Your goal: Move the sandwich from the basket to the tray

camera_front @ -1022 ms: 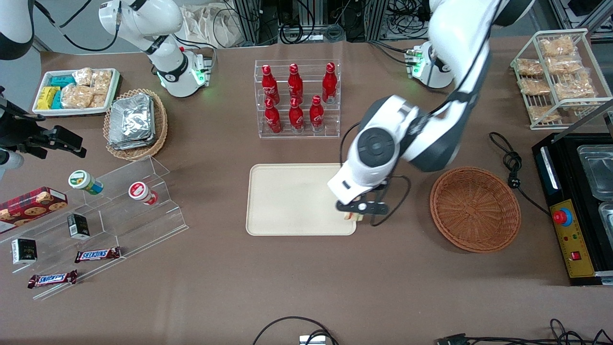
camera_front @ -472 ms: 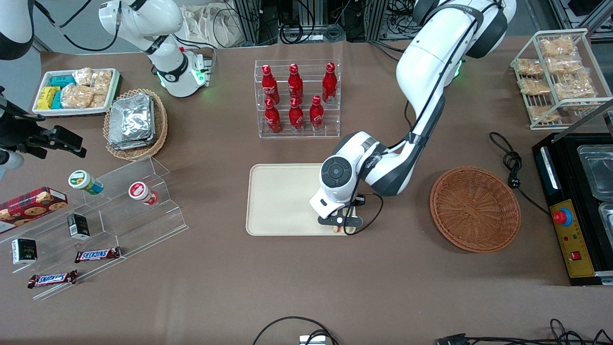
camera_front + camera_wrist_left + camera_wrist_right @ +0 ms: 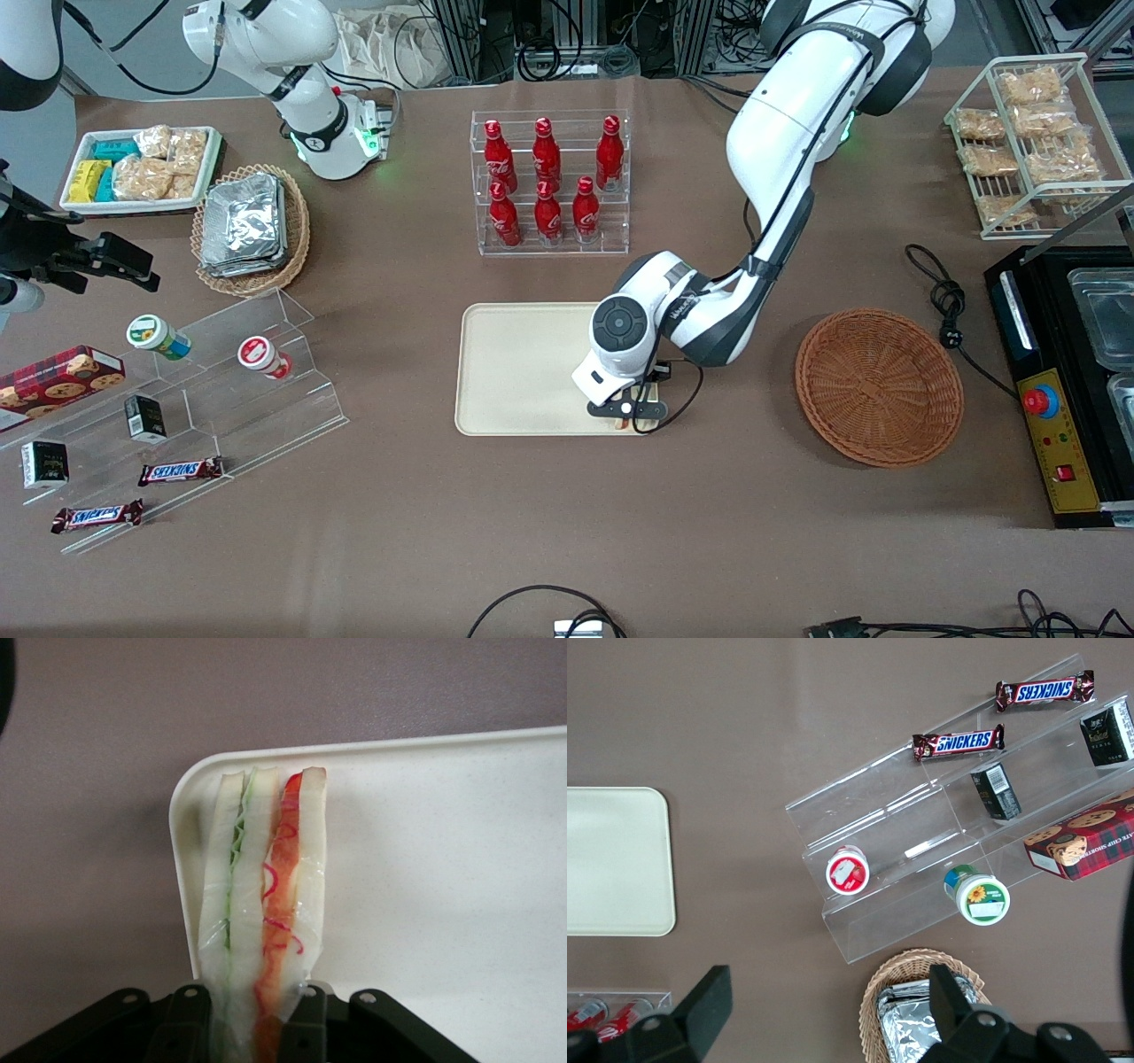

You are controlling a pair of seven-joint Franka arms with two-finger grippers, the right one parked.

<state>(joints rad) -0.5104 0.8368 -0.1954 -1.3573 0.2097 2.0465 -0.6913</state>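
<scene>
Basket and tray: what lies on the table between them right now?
In the front view, only bare brown tablecloth lies between the basket and the tray. The gripper, shut on the sandwich, sits over the tray's corner nearest the basket.

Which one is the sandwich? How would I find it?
Find the cream tray in the middle of the table. At its corner nearest the brown basket, the gripper holds the sandwich: pale bread with red and green stripes, clear-wrapped.

We see a brown-covered counter (image 3: 532, 532), with cables (image 3: 567, 53) and metal framing past its edge.
</scene>
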